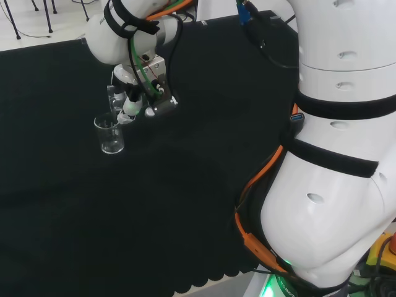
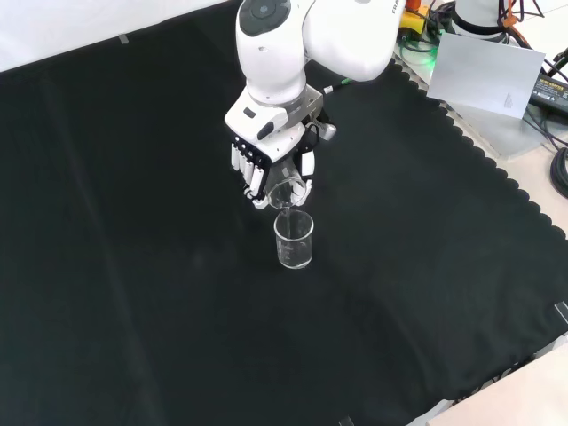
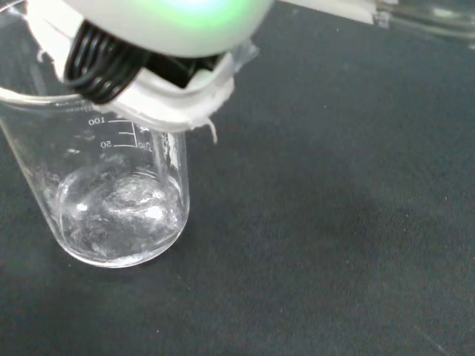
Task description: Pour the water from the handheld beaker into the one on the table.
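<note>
A clear glass beaker (image 2: 295, 240) stands upright on the black cloth; it also shows in the head view (image 1: 110, 135) and close up in the wrist view (image 3: 111, 200), where water ripples in its bottom. The hand (image 2: 266, 160) hovers just above and behind it with fingers curled round a second small clear beaker (image 2: 285, 194), which is tipped with its mouth over the standing beaker's rim. In the head view the hand (image 1: 143, 99) sits up and to the right of the standing beaker, with the held beaker (image 1: 116, 99) at its left.
Black cloth (image 2: 133, 293) spreads wide on all sides of the beaker. The arm's white links (image 1: 334, 154) fill the head view's right. Cables and a grey box (image 2: 488, 75) lie beyond the cloth's scalloped edge at the front view's top right.
</note>
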